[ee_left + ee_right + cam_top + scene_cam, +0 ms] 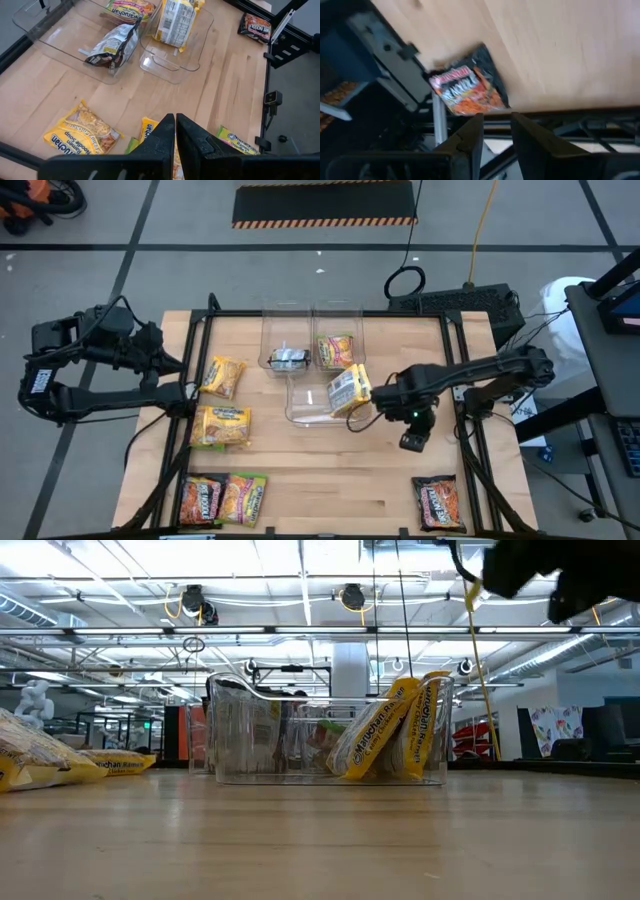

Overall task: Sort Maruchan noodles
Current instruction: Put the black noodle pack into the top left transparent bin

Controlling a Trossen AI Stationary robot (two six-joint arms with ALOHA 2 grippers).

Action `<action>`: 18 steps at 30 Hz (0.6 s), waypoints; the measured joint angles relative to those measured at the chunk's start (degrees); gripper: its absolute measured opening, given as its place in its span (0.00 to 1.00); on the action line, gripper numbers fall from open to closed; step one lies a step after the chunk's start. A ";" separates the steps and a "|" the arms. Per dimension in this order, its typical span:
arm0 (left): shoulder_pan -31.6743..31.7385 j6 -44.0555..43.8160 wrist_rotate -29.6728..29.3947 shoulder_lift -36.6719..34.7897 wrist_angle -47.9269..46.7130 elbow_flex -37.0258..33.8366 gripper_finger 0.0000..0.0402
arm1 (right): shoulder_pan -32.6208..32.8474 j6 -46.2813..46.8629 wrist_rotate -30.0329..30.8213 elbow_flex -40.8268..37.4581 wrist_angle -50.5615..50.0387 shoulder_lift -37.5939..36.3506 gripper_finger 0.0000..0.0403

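Right gripper point(362, 402) beside the clear bins point(300, 405), fingers point(470, 135) parted and empty, yellow noodle packets point(347, 390) leaning inside one bin, left gripper point(188, 390) at the surface's point(340, 470) left edge, fingers point(162, 137) together, empty, more packets point(222, 426) flat on the wood

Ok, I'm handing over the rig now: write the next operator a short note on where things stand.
Left gripper: fingers shut, empty, parked over the table's left edge.
Right gripper: fingers open, empty, right of the bins.
Done: yellow packets in the near bin; a dark packet and a green one in the two far bins.
Left: two yellow packets, orange-red and green at the front left, dark packet front right.
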 joint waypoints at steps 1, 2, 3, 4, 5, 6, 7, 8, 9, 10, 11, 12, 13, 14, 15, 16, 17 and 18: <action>0.00 0.00 0.00 0.00 0.00 -0.02 0.05 | 0.32 -0.03 -0.12 -1.29 -0.04 0.00 0.24; 0.01 0.00 0.00 0.00 0.00 0.00 0.05 | 0.54 -0.05 -0.40 -2.52 -0.04 0.00 0.24; 0.00 0.00 0.00 0.00 0.00 -0.02 0.05 | 0.78 -0.08 -1.08 -3.81 0.10 0.00 0.24; 0.00 0.00 0.00 0.00 0.00 0.00 0.05 | 1.00 -0.12 -2.31 -5.32 0.50 0.00 0.24; 0.00 0.00 0.00 0.00 0.00 0.00 0.05 | 1.20 -0.14 -3.76 -6.75 1.18 0.00 0.24; 0.00 0.02 0.00 0.00 0.00 0.00 0.05 | 1.47 -0.16 -5.12 -8.27 2.34 0.00 0.24; 0.00 0.02 0.00 0.00 0.00 0.00 0.05 | 1.75 -0.16 -6.28 -9.79 3.65 0.00 0.24; 0.02 0.02 0.00 0.00 0.00 0.00 0.05 | 2.08 -0.14 -7.30 -11.19 4.87 0.00 0.24; 0.01 0.02 0.00 0.01 0.00 -0.01 0.05 | 2.48 0.06 -8.12 -12.50 6.09 0.02 0.24; 0.02 0.02 0.00 0.00 0.00 0.00 0.05 | 2.79 0.20 -9.16 -13.80 7.23 0.02 0.24; 0.02 0.02 0.00 0.00 0.00 -0.01 0.05 | 3.15 0.22 -10.35 -14.98 8.47 0.02 0.24; 0.00 0.04 0.00 0.00 0.00 0.00 0.05 | 3.52 0.23 -11.21 -16.17 10.00 0.02 0.24; 0.01 0.04 0.00 0.00 0.00 -0.01 0.05 | 3.89 0.23 -12.07 -17.28 11.25 0.02 0.24; 0.00 0.04 0.00 0.01 0.00 -0.02 0.05 | 4.36 0.23 -12.78 -18.33 12.40 0.02 0.24; 0.00 0.04 0.00 0.00 0.00 -0.02 0.05 | 4.77 0.23 -13.47 -19.35 12.98 0.02 0.24; 0.00 0.05 0.00 0.00 0.00 -0.01 0.05 | 5.19 0.22 -13.75 -20.28 13.52 0.02 0.24; 0.01 0.07 0.00 0.00 0.00 -0.01 0.05 | 5.65 0.17 -14.02 -21.25 14.35 0.02 0.24; 0.01 0.06 0.00 0.00 0.00 0.00 0.05 | 6.06 0.14 -14.73 -22.30 15.59 0.02 0.24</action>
